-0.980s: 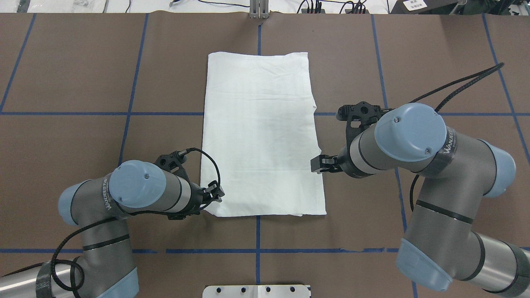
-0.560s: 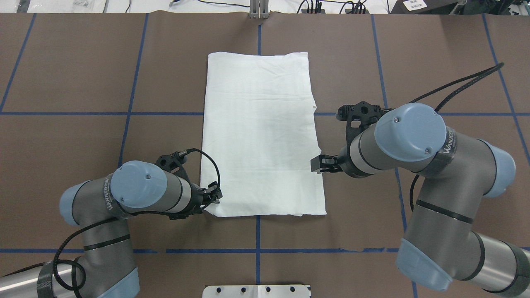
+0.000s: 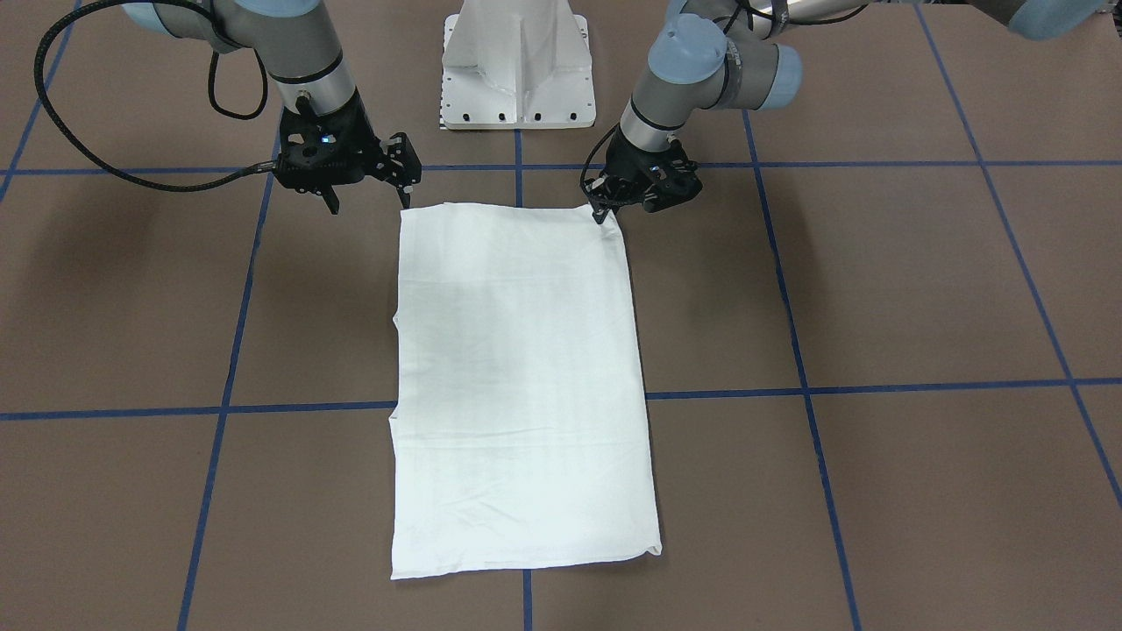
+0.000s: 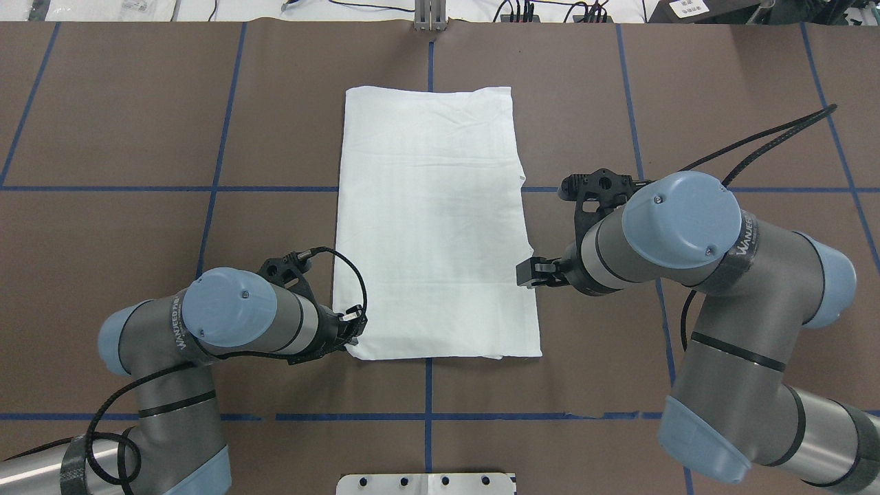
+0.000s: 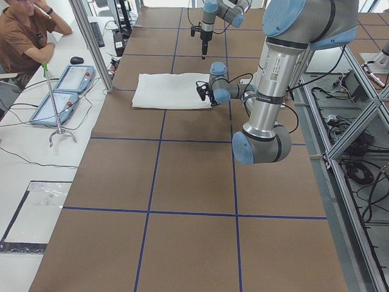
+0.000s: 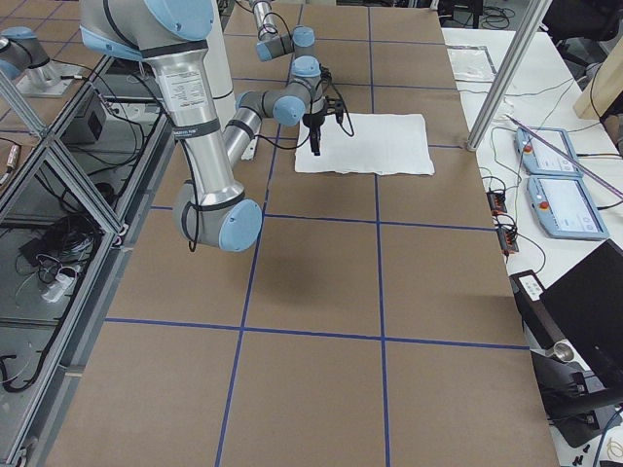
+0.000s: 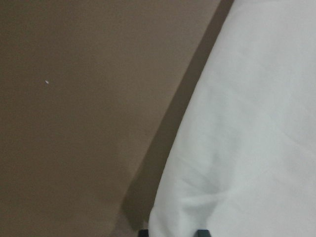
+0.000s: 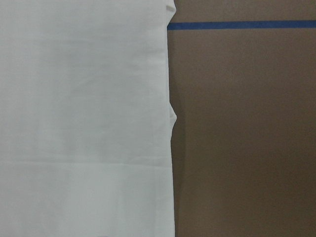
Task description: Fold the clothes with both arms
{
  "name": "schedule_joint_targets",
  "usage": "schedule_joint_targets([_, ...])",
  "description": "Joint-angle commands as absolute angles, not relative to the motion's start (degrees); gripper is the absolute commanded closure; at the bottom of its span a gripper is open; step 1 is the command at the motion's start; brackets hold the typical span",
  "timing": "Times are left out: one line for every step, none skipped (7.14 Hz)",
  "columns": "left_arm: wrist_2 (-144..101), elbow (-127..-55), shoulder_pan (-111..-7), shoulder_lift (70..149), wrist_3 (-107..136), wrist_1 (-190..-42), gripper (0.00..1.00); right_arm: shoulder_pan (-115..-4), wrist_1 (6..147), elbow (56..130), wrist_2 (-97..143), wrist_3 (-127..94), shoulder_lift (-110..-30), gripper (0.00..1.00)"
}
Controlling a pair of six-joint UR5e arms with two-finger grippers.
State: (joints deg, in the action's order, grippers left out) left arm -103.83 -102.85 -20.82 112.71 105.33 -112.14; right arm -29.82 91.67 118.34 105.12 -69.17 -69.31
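At the near short edge of the T-shirt (image 4: 433, 227), i.e. the edge closest to the robot, the left end effector (image 3: 603, 209) is set low on the left corner. A bit farther along, the right end effector (image 3: 368, 194) is held just beside the right long edge, its fingers spread wide and nothing taken. The garment is laid flat in the worktop (image 4: 619, 385) centre, folded to a long rectangle w/ the plain side up; its far short edge is well apart from both arms.

The cloth is judged light, soft and limp, in several layers, so it will sag and slide if only the top layer is caught. It is best taken at both near corners, all layers pinched.

In the left wrist cam the fingertips (image 7: 200, 232) are seen a little apart w/ puckered cloth btw. them; whether it is gripped cannot be told. In the overhead view this is hidden by the wrist. A small step (image 8: 173, 114) in the edge is shown clearly by the right wrist cam. The spread of the right fingers is seen only from the front.
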Motion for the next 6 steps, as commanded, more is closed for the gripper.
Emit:
schedule_joint_targets([-103.71, -102.74, -21.0, 112.76, 105.12, -112.15, 0.74, -29.8, 91.67, 117.86, 105.03, -69.17, -69.43, 0.0])
schedule_joint_targets([-103.71, -102.83, -21.01, 112.85, 105.38, -112.15, 1.0, -29.79, 91.67, 117.95, 105.12, -69.26, -69.35, 0.0])
schedule_joint_targets([-103.8, -102.92, -21.27, 113.03, 105.38, -112.15, 1.0, -29.71, 91.67, 118.04, 105.03, -69.69, -69.26, 0.0])
schedule_joint_targets([-103.8, -103.01, -21.27, 113.03, 105.38, -112.15, 1.0, -29.45, 91.58, 118.04, 105.03, -76.31, -68.82, 0.0])
schedule_joint_targets([-103.89, -103.01, -21.18, 113.11, 105.29, -112.15, 1.0, -28.4, 90.45, 118.3, 104.94, -85.6, -68.47, 0.0])
schedule_joint_targets([-103.89, -103.01, -21.18, 113.29, 105.29, -112.15, 1.0, -26.91, 90.09, 118.39, 104.33, -91.52, -68.29, 0.0])
